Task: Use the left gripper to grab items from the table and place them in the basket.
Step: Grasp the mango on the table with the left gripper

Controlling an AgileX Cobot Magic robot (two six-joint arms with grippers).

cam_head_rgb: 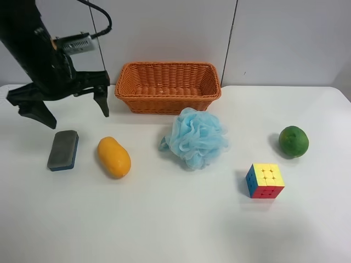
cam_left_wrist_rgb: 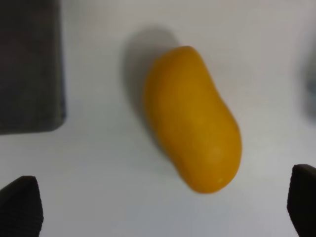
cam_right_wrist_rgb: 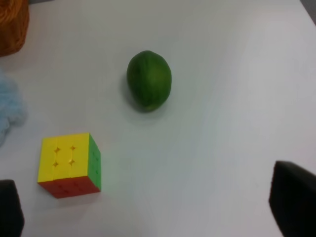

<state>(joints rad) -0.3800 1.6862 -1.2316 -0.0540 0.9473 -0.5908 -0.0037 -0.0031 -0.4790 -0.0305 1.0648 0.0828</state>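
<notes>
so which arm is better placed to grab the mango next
Left. The left gripper hangs open by the mango, which shows between its fingertips in the left wrist view. The right gripper is over the puzzle cube and green fruit instead.

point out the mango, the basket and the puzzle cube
mango (cam_head_rgb: 114, 157): exterior high view, middle of its skin
basket (cam_head_rgb: 167, 105): exterior high view, front woven wall
puzzle cube (cam_head_rgb: 266, 173): exterior high view, yellow top face

Five items (cam_head_rgb: 114, 157), one basket (cam_head_rgb: 164, 103)
</notes>
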